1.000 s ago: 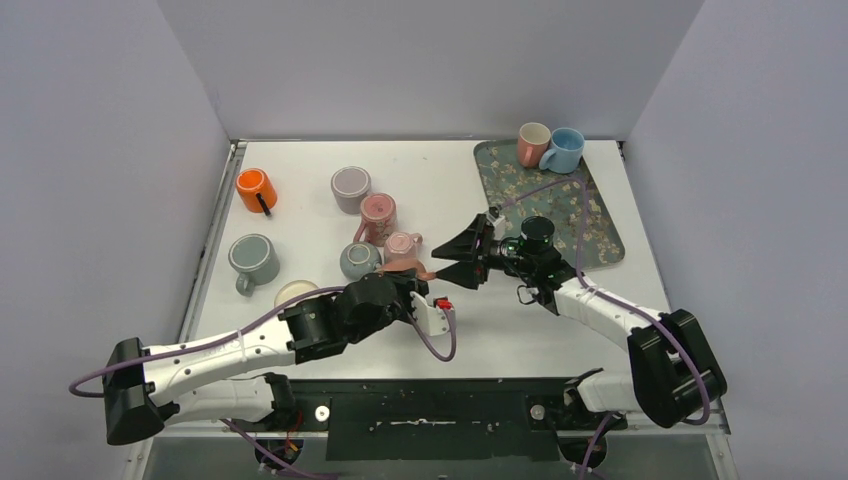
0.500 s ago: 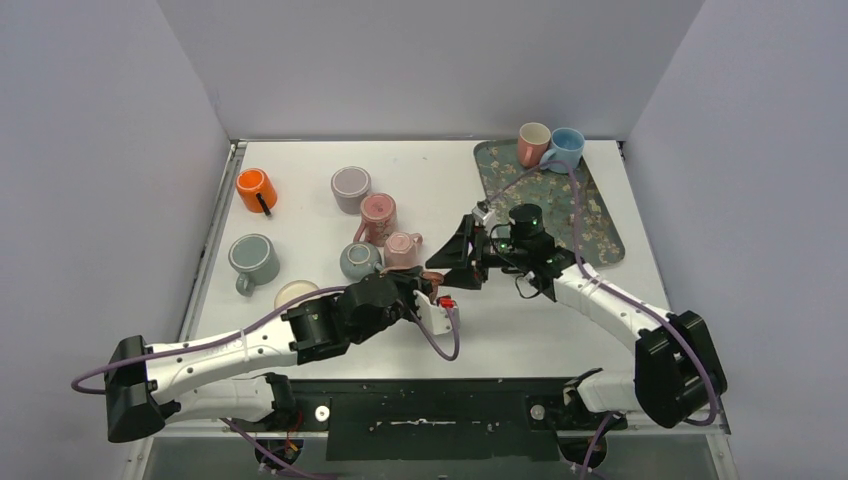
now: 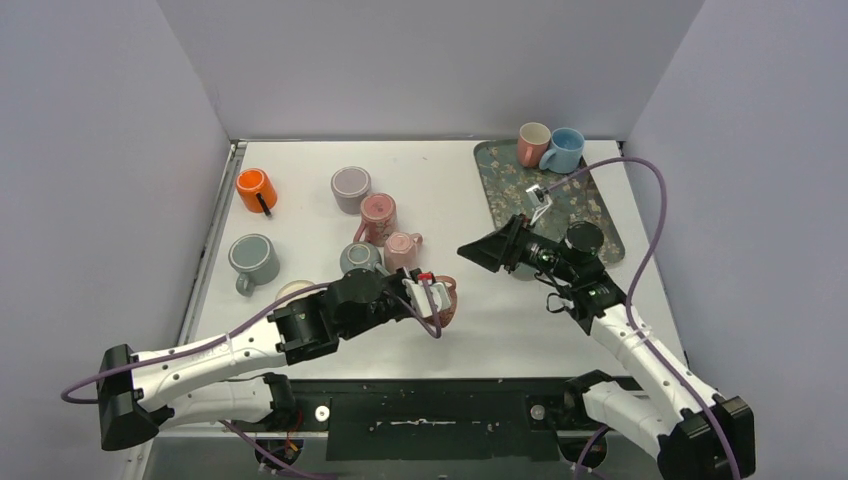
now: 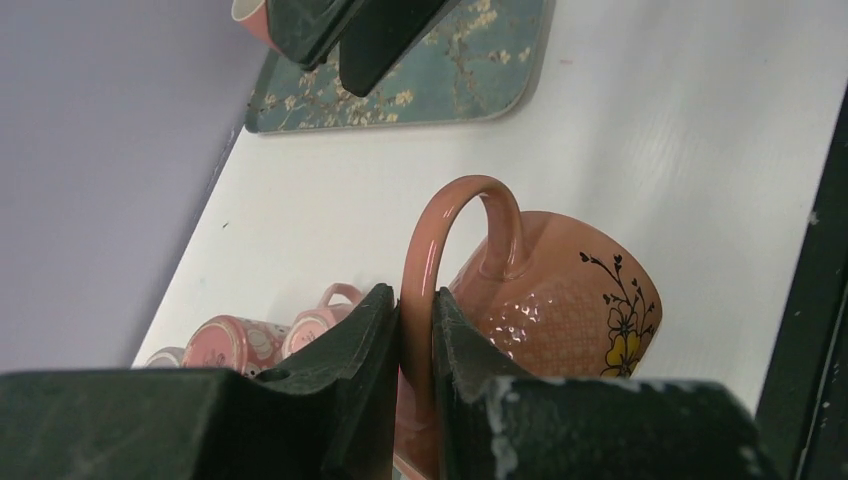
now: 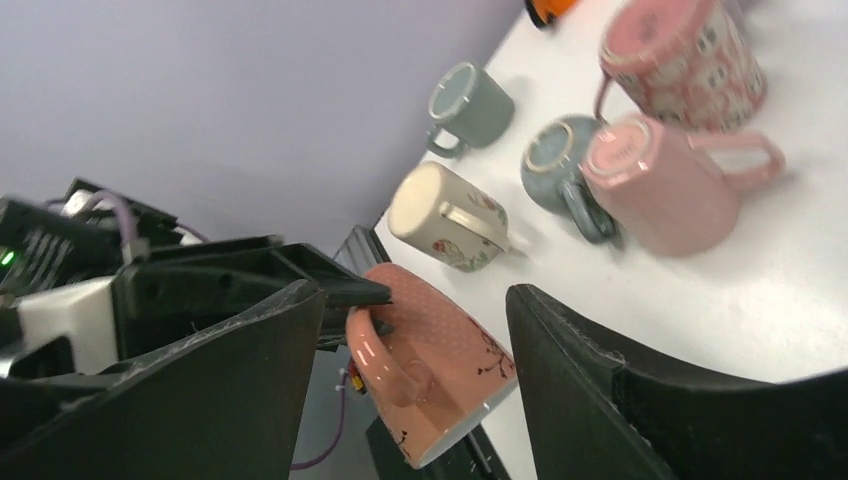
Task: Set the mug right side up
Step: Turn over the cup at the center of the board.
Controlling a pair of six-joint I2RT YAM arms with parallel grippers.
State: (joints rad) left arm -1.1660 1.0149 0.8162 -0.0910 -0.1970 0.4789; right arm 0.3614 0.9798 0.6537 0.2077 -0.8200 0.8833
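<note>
Since a second ago, the right arm has been drawn back toward the tray side of the table, and the salmon-pink mug [image 4: 560,310] has been carried a little nearer the table's front edge by the left gripper [image 4: 412,300]. Nearest the arm bases, that mug is gripped by its handle, which is pinched tightly between the two black fingers [image 4: 365,335]. The mug is held tilted on its side, neither upright nor fully inverted, with a dark floral print seen on its wall; whether it touches the white table [image 3: 480,190] cannot be told. Just left of it a cream mug [image 5: 450,215] is seen standing base-up. Slightly farther on, a blue-grey mug [image 3: 358,260] and a plain pink mug [image 3: 402,247] are set touching each other, both apparently base-up, with a grey mug [image 3: 253,258] well apart to the left. The right gripper [image 3: 478,250] is held clear of the salmon-pink mug, on its right, jaws spread wide with nothing between them. Beyond the pink mug a patterned pink mug [image 3: 378,215] is placed, then a mauve mug [image 3: 351,188] and, far left, an orange mug [image 3: 256,190]. At the far right a floral tray [image 3: 600,235] is laid, with a pink mug [image 3: 533,143] and a light blue mug [image 3: 565,150] standing side by side at its far end.
</note>
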